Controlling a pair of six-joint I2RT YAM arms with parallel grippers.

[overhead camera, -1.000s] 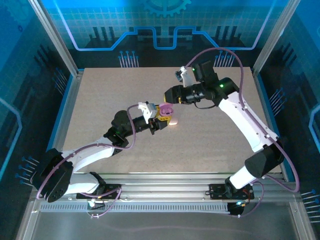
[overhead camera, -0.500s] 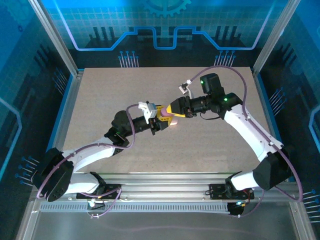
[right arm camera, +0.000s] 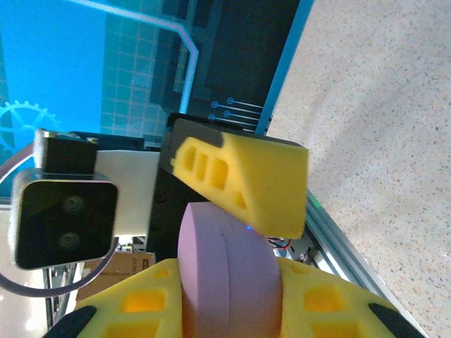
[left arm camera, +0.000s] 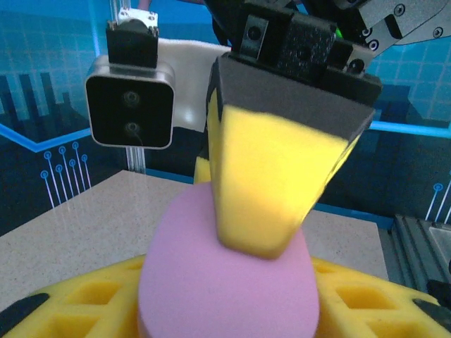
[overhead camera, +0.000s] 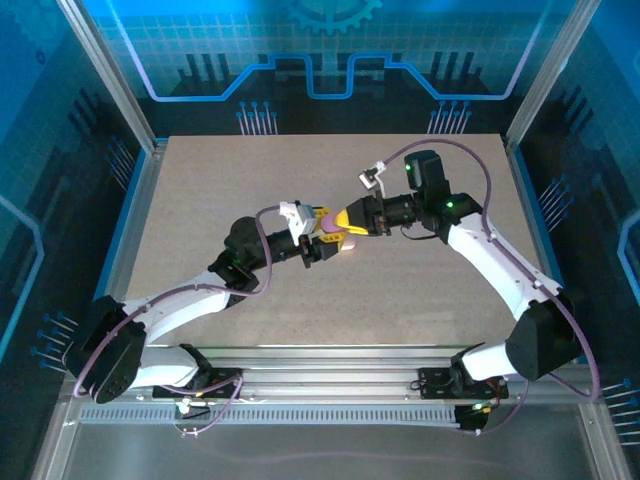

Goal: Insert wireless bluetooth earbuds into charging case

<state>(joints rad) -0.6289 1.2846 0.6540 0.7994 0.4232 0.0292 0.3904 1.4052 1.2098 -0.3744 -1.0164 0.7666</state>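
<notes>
A lilac-pink oval charging case (overhead camera: 331,227) is held in mid-air over the middle of the table, where both grippers meet. My left gripper (overhead camera: 322,238) is opening to let go of the case (left arm camera: 225,282), its yellow foam fingers (left arm camera: 63,303) still on both sides. My right gripper (overhead camera: 346,220) is shut on the same case (right arm camera: 229,274), whose seam line faces its camera. One right finger (left arm camera: 271,183) lies across the top of the case. One left finger (right arm camera: 246,179) crosses above it in the right wrist view. The earbuds are out of view.
The speckled beige table (overhead camera: 200,200) lies below the grippers, with metal rails (overhead camera: 330,360) along its near edge and frame posts (overhead camera: 110,80) at the corners. Blue panels stand at the back and sides.
My right gripper has moved a little toward the near edge of the table, and now grips the case. The left arm has barely moved.
</notes>
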